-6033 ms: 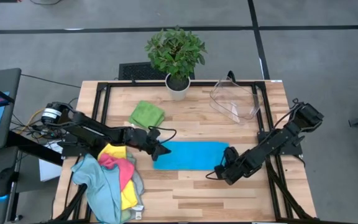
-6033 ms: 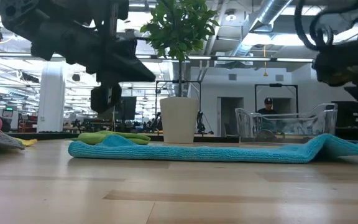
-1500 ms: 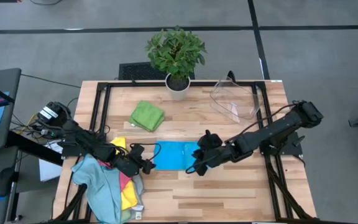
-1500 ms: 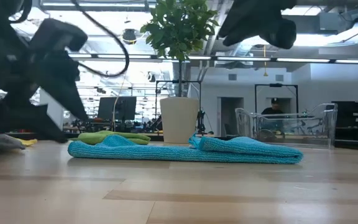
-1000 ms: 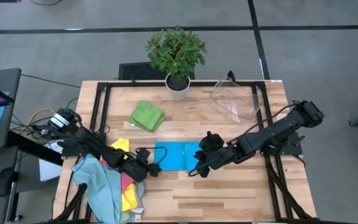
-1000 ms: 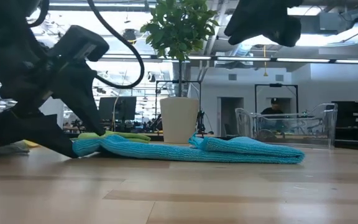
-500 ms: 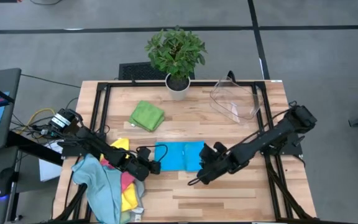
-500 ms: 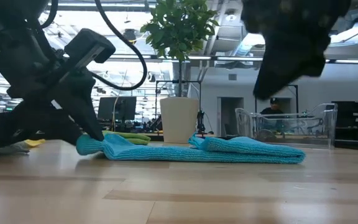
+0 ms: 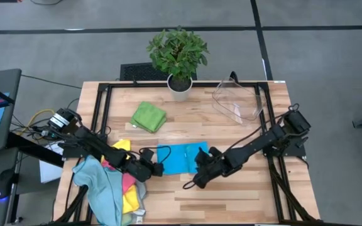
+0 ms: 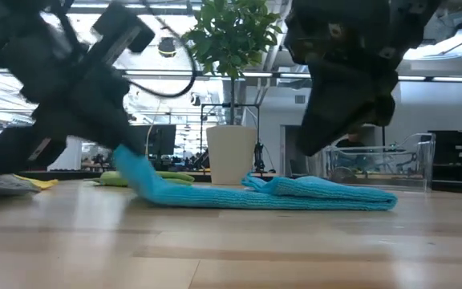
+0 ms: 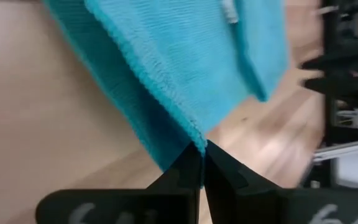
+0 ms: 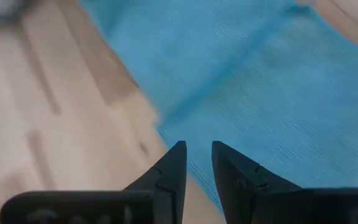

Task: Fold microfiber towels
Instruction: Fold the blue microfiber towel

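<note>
A blue microfiber towel (image 9: 181,157), folded over itself, lies at the middle of the table. My left gripper (image 9: 156,168) is shut on its left near corner, and in the low view that end (image 10: 131,164) rises off the wood. My right gripper (image 9: 189,184) hovers above the towel's near edge (image 12: 185,134). Its fingers stand slightly open with nothing between them, clear of the cloth in the low view (image 10: 311,144). A folded green towel (image 9: 148,116) rests flat farther back. A heap of pink, yellow and pale teal towels (image 9: 115,185) sits at the near left. My left gripper pinches the blue towel's left near corner (image 11: 194,134) between its two fingertips; how many layers, I cannot tell. The fingers come from the table's left, slanting down. That end is raised a little, and the rest of the towel (image 10: 295,193) lies on the table.
A potted plant (image 9: 178,56) stands at the far edge. A clear plastic bin (image 9: 237,100) lies at the far right. Bare wood shows along the near edge, right of the heap (image 9: 231,201).
My left gripper has shut on the blue towel's left end and raised it slightly off the table; the rest of the towel has stayed flat. My right gripper has risen a little and moved left, to just above the towel's near edge.
</note>
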### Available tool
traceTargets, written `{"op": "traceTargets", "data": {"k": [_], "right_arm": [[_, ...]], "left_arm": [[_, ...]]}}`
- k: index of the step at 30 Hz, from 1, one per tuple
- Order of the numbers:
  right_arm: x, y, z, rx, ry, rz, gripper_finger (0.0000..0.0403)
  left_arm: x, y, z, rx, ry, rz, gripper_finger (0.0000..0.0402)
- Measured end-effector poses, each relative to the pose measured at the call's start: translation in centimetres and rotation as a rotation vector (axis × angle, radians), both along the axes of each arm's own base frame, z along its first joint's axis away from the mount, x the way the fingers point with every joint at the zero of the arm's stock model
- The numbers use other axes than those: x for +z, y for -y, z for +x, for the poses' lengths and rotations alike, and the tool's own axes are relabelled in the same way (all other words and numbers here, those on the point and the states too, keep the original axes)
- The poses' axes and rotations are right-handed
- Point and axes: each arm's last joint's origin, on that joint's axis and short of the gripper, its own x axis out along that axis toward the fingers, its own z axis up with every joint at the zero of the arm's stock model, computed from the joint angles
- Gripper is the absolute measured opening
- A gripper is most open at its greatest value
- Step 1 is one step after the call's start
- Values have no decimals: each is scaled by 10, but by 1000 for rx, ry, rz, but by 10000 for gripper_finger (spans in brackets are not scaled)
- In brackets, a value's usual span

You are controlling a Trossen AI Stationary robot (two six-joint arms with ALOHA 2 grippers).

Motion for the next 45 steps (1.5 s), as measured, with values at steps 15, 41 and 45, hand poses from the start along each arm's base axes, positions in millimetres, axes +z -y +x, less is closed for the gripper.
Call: {"op": "traceTargets", "data": {"k": [15,41,45], "right_arm": [[18,10,-5,-10,33,-16,102],[2,3,-65,-187,-133,-43,102],[4,5,-65,-185,-126,-52,102]], "left_arm": [[51,-7,41,-98,66,82,0],[77,-38,83,-184,147,71,0],[75,-35,102,-239,106,88,0]]}}
